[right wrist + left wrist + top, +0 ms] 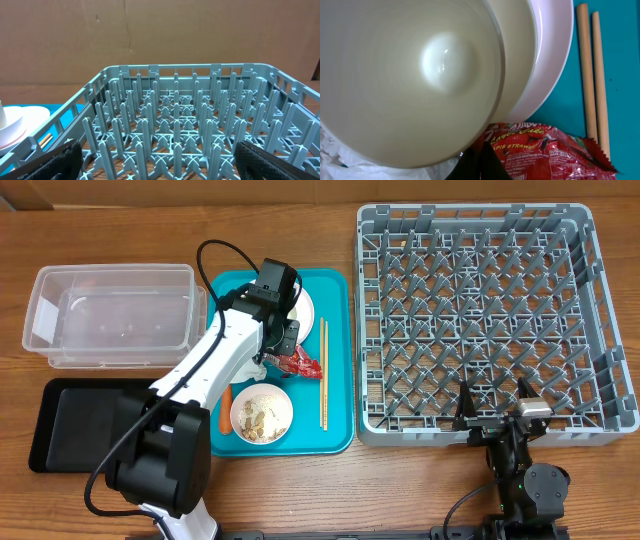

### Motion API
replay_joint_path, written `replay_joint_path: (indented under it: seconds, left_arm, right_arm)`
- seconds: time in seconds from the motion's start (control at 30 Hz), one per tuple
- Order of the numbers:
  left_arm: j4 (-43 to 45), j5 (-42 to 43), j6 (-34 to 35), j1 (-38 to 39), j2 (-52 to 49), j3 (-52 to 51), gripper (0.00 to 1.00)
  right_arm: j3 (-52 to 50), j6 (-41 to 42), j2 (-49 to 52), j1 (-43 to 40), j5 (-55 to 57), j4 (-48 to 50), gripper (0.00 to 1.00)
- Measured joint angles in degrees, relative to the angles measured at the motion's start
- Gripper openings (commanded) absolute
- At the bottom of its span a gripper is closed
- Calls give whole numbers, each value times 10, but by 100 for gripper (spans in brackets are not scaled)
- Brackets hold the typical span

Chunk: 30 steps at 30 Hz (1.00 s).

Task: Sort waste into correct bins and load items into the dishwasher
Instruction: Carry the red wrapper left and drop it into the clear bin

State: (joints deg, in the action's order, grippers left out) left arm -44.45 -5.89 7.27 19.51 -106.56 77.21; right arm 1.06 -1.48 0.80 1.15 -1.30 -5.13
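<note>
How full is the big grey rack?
Empty: the grey rack shows only bare pegs, with no dishes inside, from overhead and from the right wrist.

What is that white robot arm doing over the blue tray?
The left gripper is down over the teal tray, close to the red snack wrapper and a white bowl that sits on the plate. I can't tell if it has grabbed anything. The chopsticks and a bowl of scraps lie on the tray. The right gripper rests open by the grey rack, with no dishes in it.
</note>
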Motion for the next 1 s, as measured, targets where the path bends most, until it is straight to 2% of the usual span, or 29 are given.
replay_joint_path:
  seconds: [0.2, 0.4, 0.53, 0.7, 0.8, 1.0]
  left_arm:
    - [-44, 3, 10, 0, 7, 6, 4]
    - [-125, 8, 22, -25, 77, 93, 4]
    - [-151, 9, 49, -108, 146, 158, 4]
    - [-159, 7, 73, -220, 171, 168, 4]
    - [-160, 4, 80, -304, 149, 168, 4]
    - [-127, 5, 85, -382, 70, 161, 6]
  right_arm:
    - [0, 0, 0, 0, 0, 0, 100]
    - [0, 0, 0, 0, 0, 0, 100]
    - [0, 0, 0, 0, 0, 0, 100]
    - [0, 0, 0, 0, 0, 0, 100]
    - [0, 0, 0, 0, 0, 0, 100]
    - [0, 0, 0, 0, 0, 0, 100]
